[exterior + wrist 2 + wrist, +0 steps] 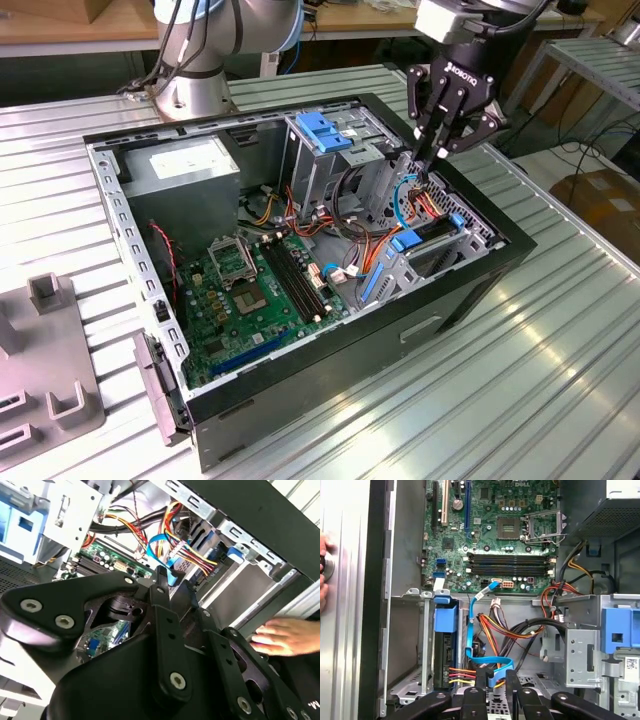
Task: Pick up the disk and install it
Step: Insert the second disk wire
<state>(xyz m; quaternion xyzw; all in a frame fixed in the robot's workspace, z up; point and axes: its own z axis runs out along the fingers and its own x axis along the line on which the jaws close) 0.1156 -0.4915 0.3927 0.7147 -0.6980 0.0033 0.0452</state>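
Flat hard disk in its light-blue plastic bracket (445, 647) already sits edge-on in the grey metal drive bay (410, 645), at the corner of the open black computer case (478, 292) on the ribbed metal tabletop (560, 360). Red and yellow power wires (462, 674) run to its end.

Black two-finger tool (436, 160) hangs just over that bay. Its fingers are drawn nearly together but are not pinching the flat blue data cable (492, 662) near its loose end.

A person's hand (286, 636) is beside the case.

Handling, as a judgement:
- The disk is stiff, dense and shock-sensitive.
- Grip the long bracket edges, not the label face or connector end.
- The cable is limp, so take it at the plug.
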